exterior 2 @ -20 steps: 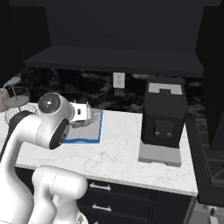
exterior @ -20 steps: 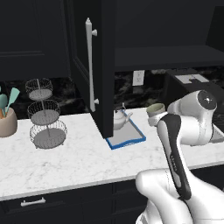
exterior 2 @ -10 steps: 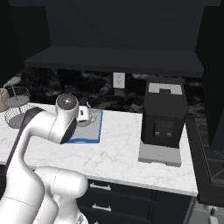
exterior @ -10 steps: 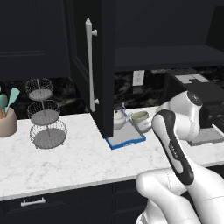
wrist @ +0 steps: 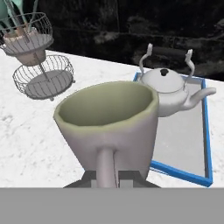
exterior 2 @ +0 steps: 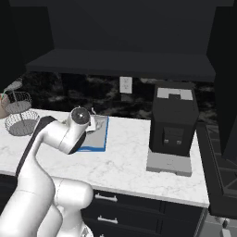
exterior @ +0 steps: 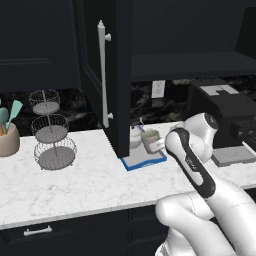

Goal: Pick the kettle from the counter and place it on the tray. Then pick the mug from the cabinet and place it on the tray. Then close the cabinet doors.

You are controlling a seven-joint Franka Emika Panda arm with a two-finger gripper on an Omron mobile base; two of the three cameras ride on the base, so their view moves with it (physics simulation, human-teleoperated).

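Note:
My gripper (wrist: 108, 178) is shut on the handle of the off-white mug (wrist: 109, 124), which has a greenish inside and is held upright. The mug (exterior: 150, 140) hangs just above the blue-rimmed tray (exterior: 148, 161), right of the white kettle (exterior: 135, 136). The hand view shows the kettle (wrist: 168, 92) standing on the far end of the tray (wrist: 186, 144), spout to the right. From the right base view my forearm covers only the left part of the tray (exterior 2: 99, 139). The black cabinet door (exterior: 102, 75) stands open, its bar handle above the tray.
A three-tier wire basket (exterior: 51, 136) and a tan utensil holder (exterior: 9, 141) stand on the marble counter (exterior: 85, 180) to the left. A black coffee machine (exterior 2: 173, 124) stands to the right. The open door's lower edge hides part of the kettle from the left base view.
The arm has swung left with the mug, from right of the tray to just over it beside the kettle. Kettle and tray have not moved.

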